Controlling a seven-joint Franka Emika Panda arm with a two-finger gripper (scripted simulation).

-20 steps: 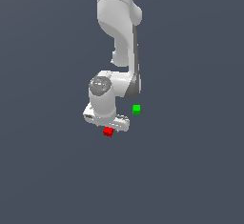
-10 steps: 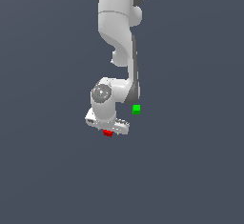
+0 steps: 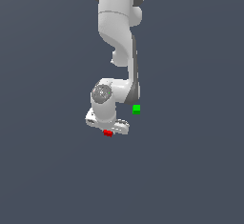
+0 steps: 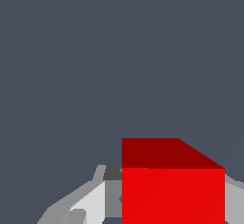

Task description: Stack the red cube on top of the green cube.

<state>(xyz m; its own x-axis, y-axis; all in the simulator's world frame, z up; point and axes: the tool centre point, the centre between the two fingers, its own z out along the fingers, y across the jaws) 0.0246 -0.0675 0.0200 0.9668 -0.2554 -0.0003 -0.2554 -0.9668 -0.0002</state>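
The red cube (image 3: 107,133) lies on the dark floor, half hidden under my white gripper (image 3: 109,130), which stands low over it. In the wrist view the red cube (image 4: 172,189) fills the space between my fingers (image 4: 112,194); one finger stands against each of its sides, so the gripper (image 4: 173,206) looks shut on it. The green cube (image 3: 136,109) sits on the floor a short way off, toward the exterior view's right and farther back, next to the arm's lower link. It is out of the wrist view.
The white arm (image 3: 119,32) comes down from the top of the exterior view and bends over the cubes. The flat dark grey floor (image 3: 190,170) spreads all around.
The gripper came down onto the red cube over the last second, then almost stopped. Neither cube has moved.
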